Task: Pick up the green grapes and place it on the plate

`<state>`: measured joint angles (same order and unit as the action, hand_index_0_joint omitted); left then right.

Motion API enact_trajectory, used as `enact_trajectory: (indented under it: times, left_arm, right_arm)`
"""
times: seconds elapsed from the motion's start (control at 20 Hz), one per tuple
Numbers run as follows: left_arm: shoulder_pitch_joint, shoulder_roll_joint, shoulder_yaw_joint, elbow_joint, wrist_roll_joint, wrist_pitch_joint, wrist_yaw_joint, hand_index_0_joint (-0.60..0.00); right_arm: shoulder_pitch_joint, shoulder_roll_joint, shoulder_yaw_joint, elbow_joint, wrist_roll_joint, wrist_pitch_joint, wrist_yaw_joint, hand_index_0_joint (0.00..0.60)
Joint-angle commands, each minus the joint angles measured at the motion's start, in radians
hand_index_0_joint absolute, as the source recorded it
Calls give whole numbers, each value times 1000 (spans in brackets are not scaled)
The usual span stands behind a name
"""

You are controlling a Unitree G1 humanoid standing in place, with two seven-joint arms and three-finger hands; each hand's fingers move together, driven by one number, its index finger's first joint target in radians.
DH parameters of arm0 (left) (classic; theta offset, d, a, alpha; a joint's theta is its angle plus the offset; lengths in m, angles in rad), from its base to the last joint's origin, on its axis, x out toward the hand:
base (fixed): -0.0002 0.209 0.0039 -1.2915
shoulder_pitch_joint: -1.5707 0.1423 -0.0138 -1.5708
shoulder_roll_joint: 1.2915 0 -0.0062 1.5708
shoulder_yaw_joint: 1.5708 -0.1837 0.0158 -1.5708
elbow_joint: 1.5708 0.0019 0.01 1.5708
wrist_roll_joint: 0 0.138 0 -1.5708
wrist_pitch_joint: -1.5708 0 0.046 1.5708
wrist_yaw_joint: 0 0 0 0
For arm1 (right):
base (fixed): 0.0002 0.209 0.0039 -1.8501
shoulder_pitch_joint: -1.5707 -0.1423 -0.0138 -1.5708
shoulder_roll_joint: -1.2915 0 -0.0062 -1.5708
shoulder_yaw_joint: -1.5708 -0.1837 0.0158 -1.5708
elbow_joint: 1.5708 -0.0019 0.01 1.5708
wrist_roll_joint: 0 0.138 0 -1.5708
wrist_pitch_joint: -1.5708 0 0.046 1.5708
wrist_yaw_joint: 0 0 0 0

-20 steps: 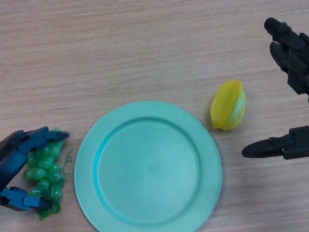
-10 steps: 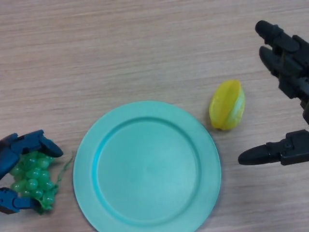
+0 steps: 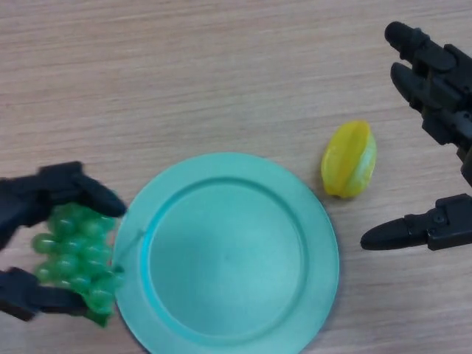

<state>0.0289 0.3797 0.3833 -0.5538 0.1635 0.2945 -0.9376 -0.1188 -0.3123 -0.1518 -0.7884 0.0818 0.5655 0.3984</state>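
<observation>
A bunch of green grapes (image 3: 77, 254) is held in my left hand (image 3: 33, 203) at the view's lower left, fingers above and thumb below curled round it. The bunch overlaps the left rim of the round teal plate (image 3: 226, 258), which lies flat at the bottom centre. I cannot tell how high the grapes are above the table. My right hand (image 3: 442, 147) is open at the right edge, fingers straight, thumb pointing left, holding nothing.
A yellow starfruit (image 3: 349, 159) lies on the wooden table (image 3: 184, 81) just right of the plate's upper rim, between the plate and my right hand.
My left hand has moved right and up with the grapes, from clear of the plate to its left rim. My right hand has drifted slightly left.
</observation>
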Motion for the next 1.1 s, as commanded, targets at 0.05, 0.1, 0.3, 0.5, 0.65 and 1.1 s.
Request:
enact_trajectory:
  times: [0.05,0.1,0.3,0.5,0.65,1.1]
  left_arm:
    - [-47,-8,-46,-214,-34,245,49,-600]
    - [-51,-19,-74,-217,-42,225,79,-600]
    - [-85,-77,-258,-35,58,-230,303,-600]
    - [-131,-97,-277,-40,-74,-117,438,-300]
    - [-145,-85,-314,23,-104,-115,469,0]
    - [-137,-79,-263,26,-76,-206,522,0]
  right_arm:
    - [-18,-31,-62,-45,70,-93,-24,0]
    - [-18,-34,-62,-44,67,-93,-21,0]
    - [-16,-48,-95,-33,80,-110,8,0]
    - [-9,-52,-119,-43,118,-89,18,0]
    - [-1,-60,-139,-41,145,-90,9,0]
    - [-15,-60,-117,9,79,-171,16,0]
